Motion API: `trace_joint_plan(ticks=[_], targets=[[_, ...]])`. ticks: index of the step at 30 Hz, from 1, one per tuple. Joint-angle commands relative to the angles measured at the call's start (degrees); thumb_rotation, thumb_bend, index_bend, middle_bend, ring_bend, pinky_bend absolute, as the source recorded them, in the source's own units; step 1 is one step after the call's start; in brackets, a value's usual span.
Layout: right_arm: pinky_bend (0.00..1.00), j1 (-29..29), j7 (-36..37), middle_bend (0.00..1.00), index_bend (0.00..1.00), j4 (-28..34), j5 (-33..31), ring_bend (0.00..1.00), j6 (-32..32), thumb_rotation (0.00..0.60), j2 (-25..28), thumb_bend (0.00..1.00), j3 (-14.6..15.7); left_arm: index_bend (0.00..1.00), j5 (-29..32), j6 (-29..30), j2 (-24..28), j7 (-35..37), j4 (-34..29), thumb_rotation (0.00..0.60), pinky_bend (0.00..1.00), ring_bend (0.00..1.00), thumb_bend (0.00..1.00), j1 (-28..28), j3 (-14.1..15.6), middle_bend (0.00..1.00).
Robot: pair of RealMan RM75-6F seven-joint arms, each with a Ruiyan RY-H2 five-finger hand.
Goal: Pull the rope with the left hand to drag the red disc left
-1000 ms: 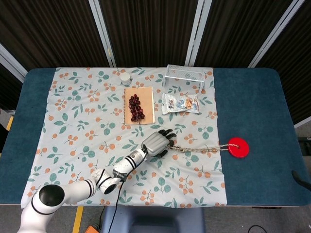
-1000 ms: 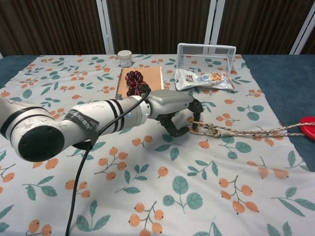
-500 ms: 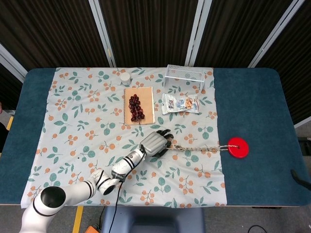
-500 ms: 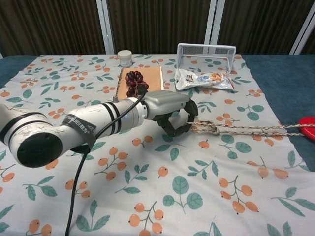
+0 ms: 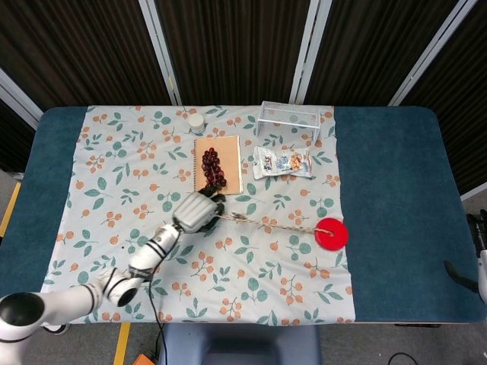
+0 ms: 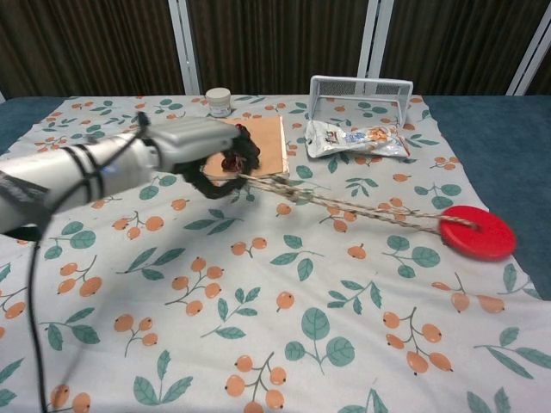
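Fingers of the left hand (image 5: 198,211) curl around the rope (image 5: 266,225) at frame center in the head view; the rope runs right to the red disc (image 5: 331,233) on the cloth's lower right. A notebook (image 5: 218,164) above bears grapes (image 5: 211,166).

In the chest view, the snack bag (image 6: 355,138) print is unreadable; a wire basket (image 6: 360,89) sits behind it.

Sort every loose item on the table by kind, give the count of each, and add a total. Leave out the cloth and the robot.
Rope: 1
Red disc: 1
Bunch of grapes: 1
Notebook: 1
Snack packet: 1
Wire rack: 1
Small white jar: 1
Total: 7
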State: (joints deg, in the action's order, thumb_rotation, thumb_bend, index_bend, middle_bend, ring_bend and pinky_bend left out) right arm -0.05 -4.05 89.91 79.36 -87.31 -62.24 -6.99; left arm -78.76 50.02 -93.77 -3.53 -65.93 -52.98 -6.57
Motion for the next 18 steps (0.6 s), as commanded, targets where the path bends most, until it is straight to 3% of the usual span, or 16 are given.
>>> trace_joint_plan(ticks=[1,4,8,18], targets=[[0.00,0.45,-0.35,0.00,0.00,0.03,0.17,0.00,0.42,0.600,-0.43,0.35,-0.05,0.87,4.26,9.06,17.08,-9.90,-16.38,0.600,0.28,0.11,0.73,12.19,5.83,0.26],[0.00,0.97,-0.83,0.00,0.00,0.13,0.67,0.00,0.77,0.600,-0.98,0.35,0.05,0.87,5.91,14.01,24.11,-12.24,-21.89,0.600,0.28,0.11,0.73,17.54,8.02,0.26],[0.00,1.56,-1.59,0.00,0.00,0.30,1.40,0.00,1.25,0.600,-1.51,0.35,0.35,0.87,10.09,20.97,29.61,-13.68,-23.99,0.600,0.28,0.11,0.75,23.80,7.98,0.26],[0.00,2.51,-3.59,0.00,0.00,1.47,2.61,0.00,1.51,0.600,-1.33,0.35,0.56,0.88,22.47,30.43,31.24,-18.94,-17.36,0.600,0.28,0.11,0.79,31.38,2.17,0.27]])
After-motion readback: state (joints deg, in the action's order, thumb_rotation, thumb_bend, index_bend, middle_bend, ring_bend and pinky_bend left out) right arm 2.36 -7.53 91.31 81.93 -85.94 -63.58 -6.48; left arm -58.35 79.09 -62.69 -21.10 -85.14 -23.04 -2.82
